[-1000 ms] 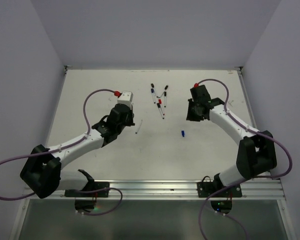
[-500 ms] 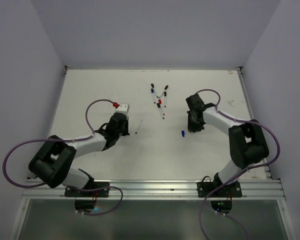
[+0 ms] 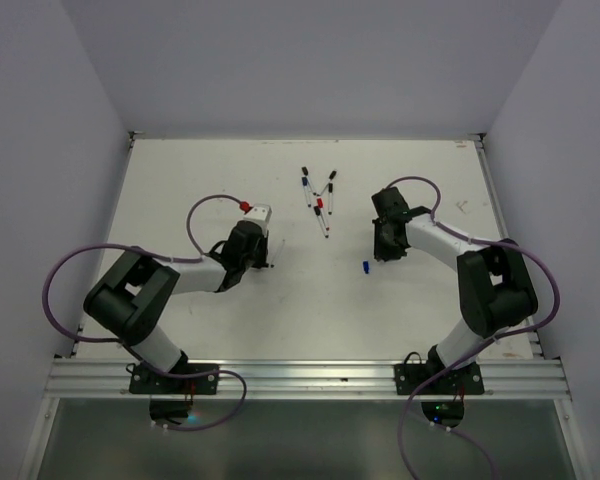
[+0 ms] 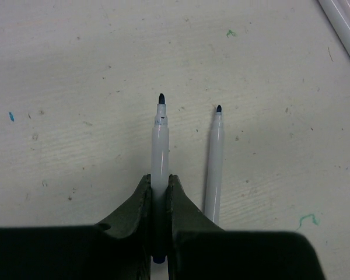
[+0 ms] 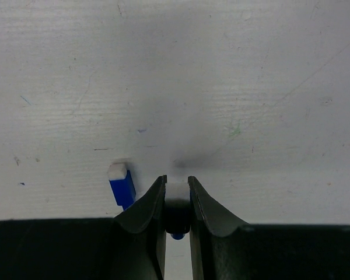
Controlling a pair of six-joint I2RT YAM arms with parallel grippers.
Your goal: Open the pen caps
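Observation:
My left gripper (image 4: 158,178) is shut on a thin white pen barrel (image 4: 160,140) whose blue tip is bare and points away. A second uncapped white pen (image 4: 214,157) lies on the table just to its right. My right gripper (image 5: 176,181) is shut on a small dark blue pen cap (image 5: 176,193) with a white end, low over the table. A loose blue cap (image 5: 121,185) lies just left of its fingers and also shows in the top view (image 3: 365,267). In the top view the left gripper (image 3: 264,262) is left of centre and the right gripper (image 3: 384,252) right of centre.
Several capped pens (image 3: 320,200) with blue, black and red caps lie in a loose cluster at the middle back of the white table (image 3: 430,310). One end of such a pen (image 4: 344,26) shows at the top right of the left wrist view. Walls enclose the table.
The left arm has folded back and its gripper has come down beside the loose pen. The right gripper has dropped nearer, down next to the blue cap.

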